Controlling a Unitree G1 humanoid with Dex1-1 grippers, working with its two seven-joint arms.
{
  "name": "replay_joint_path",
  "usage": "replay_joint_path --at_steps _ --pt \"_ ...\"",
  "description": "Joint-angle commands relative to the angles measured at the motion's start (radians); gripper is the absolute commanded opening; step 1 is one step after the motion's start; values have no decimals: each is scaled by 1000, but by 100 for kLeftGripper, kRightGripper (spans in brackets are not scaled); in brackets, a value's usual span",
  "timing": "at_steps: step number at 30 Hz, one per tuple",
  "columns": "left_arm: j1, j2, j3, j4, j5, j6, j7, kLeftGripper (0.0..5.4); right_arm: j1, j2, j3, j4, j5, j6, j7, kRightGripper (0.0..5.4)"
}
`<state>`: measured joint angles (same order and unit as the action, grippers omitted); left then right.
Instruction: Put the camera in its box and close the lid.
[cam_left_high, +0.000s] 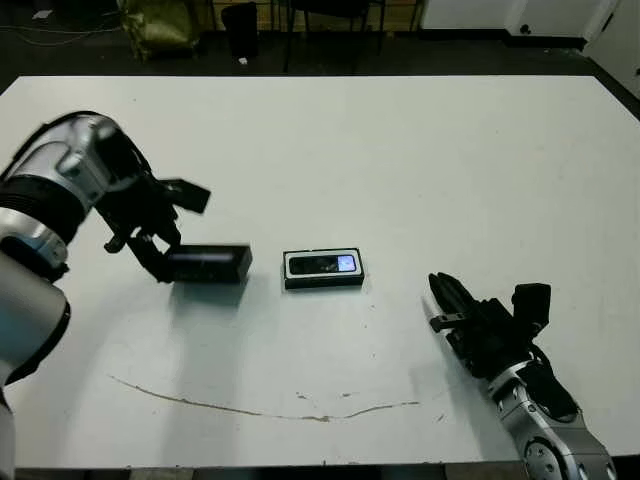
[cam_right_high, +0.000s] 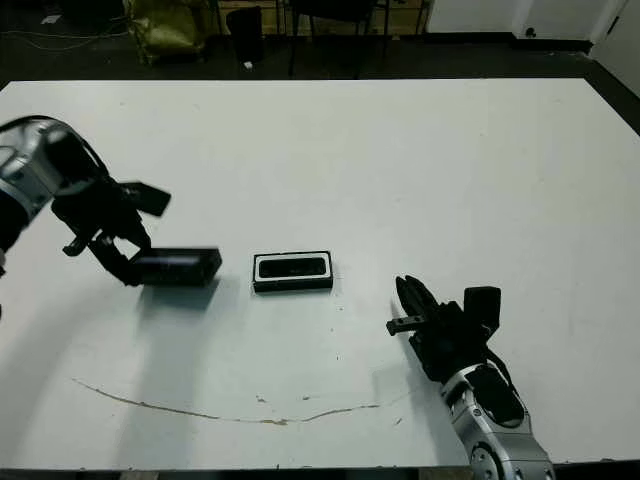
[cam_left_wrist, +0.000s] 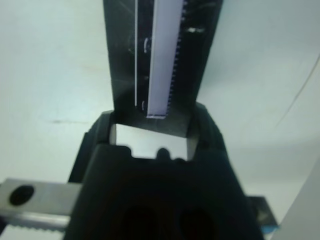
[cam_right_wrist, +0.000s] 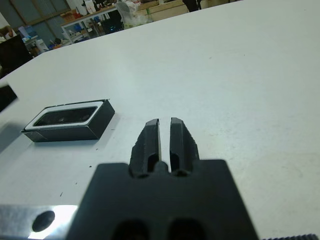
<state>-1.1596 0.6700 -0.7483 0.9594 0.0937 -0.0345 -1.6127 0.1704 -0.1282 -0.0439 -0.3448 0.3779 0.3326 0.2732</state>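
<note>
Quick count from my end: 1 box (cam_left_high: 323, 269), 1 camera (cam_left_high: 325, 264) and 1 lid (cam_left_high: 208, 264), box and camera on the white table (cam_left_high: 420, 170), lid held just above it. The camera's lying flat inside the box, box sits about mid-table w/ no cover on it. The lid's just left of the box, not touching it. Left gripper (cam_left_high: 160, 250) is clamped on the lid's left end, arm bent in from the left edge, wrist angled down. Right gripper (cam_left_high: 444, 296) rests low near the front right, fingers (cam_right_wrist: 150, 137) pressed almost together w/ nothing in them, pointing roughly toward the box but well apart from it.
</note>
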Motion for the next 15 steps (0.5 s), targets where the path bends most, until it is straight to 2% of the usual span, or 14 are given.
replay_joint_path --at_steps 1,3,9,15 --pt "50 30 55 -73 -51 98 -2 177 5 -13 3 18 -18 -11 9 0" --pt "75 35 111 -125 -50 168 -2 177 6 -15 9 -3 -29 12 -8 0" --pt "153 40 232 -299 -47 395 55 177 2 -4 12 16 -32 1 -4 0" --pt "233 59 281 -539 -33 513 114 177 2 3 8 38 -22 -37 21 0"
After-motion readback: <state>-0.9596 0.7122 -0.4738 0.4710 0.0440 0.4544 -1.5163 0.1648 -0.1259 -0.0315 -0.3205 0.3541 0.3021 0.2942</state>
